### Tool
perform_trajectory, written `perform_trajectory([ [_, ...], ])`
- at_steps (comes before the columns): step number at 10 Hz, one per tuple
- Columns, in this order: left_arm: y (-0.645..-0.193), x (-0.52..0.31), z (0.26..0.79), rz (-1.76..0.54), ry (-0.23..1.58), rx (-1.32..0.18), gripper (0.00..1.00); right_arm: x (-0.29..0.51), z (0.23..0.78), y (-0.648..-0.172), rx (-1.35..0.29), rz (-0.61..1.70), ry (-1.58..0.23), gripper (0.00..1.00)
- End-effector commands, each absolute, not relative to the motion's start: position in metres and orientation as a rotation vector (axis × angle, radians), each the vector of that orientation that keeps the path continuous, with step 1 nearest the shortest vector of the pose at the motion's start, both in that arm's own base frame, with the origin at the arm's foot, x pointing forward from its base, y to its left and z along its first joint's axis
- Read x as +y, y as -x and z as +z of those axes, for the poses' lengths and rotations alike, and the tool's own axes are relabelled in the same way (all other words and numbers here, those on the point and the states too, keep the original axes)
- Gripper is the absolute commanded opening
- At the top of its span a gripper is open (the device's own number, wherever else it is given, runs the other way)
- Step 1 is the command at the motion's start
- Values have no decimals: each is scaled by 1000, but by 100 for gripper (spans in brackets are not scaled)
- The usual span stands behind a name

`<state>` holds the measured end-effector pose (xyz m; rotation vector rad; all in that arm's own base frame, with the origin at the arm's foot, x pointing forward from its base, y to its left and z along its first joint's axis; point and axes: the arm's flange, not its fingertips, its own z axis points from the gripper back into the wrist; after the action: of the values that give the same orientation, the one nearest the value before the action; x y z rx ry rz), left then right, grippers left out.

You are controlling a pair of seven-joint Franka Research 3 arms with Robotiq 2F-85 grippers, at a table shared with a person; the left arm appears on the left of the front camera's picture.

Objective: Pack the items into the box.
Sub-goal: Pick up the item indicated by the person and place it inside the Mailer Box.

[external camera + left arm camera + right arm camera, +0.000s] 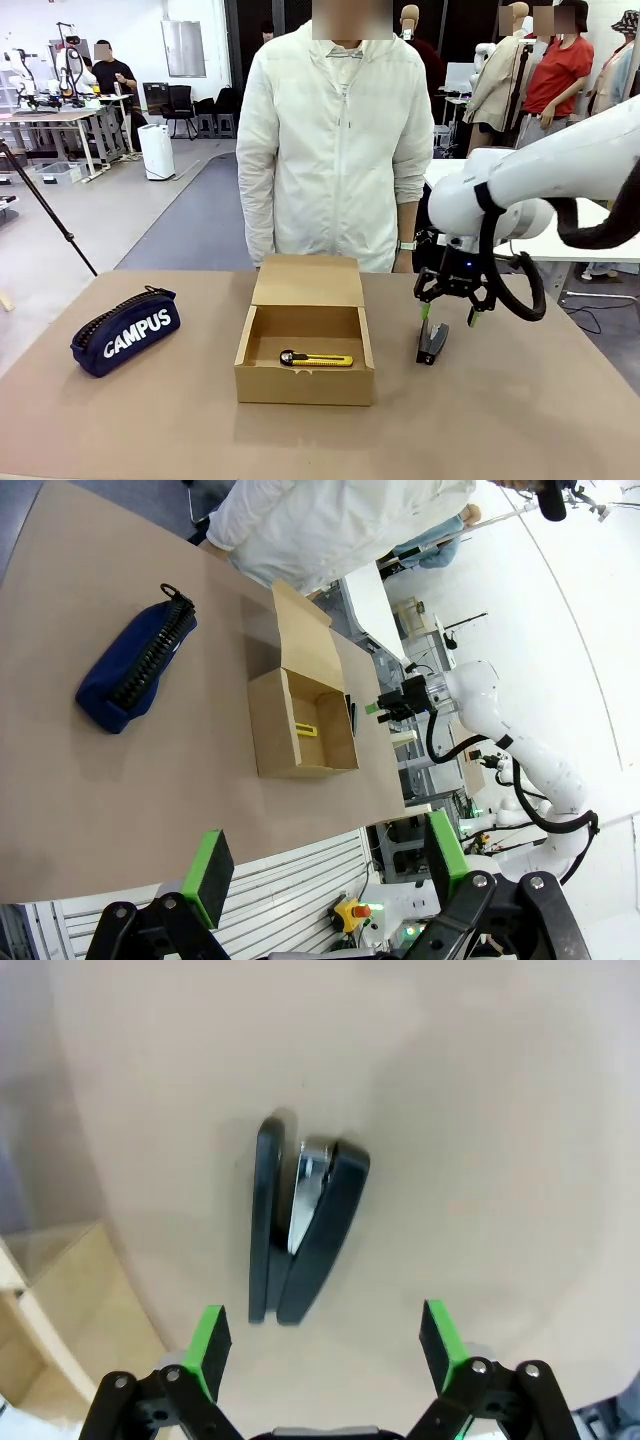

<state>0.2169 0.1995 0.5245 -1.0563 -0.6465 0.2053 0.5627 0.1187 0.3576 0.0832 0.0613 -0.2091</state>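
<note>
Right gripper (324, 1338) is held spread wide over the table (500, 1110), pinching nothing. Stapler (305, 1225) is found straight ahead at 12 o'clock, centred between its jaws, long axis running 6 to 12, at 3 o'clock from the box (305, 385).

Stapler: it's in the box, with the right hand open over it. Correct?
No. The stapler is not in the box. It sits on the table to the box's right, as the front view shows. The right hand is open over it, as you said.
</note>
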Motion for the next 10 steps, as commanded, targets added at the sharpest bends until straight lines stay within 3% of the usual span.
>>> perform_trajectory([
  [1,-217,200,525,188,1069,-666,100,136,352,-578,24,-270,72,100],
  [7,-217,200,525,188,1069,-666,100,140,343,-576,30,-250,62,100],
  [10,-217,200,525,188,1069,-666,100,153,342,-561,-75,-659,0,100],
])
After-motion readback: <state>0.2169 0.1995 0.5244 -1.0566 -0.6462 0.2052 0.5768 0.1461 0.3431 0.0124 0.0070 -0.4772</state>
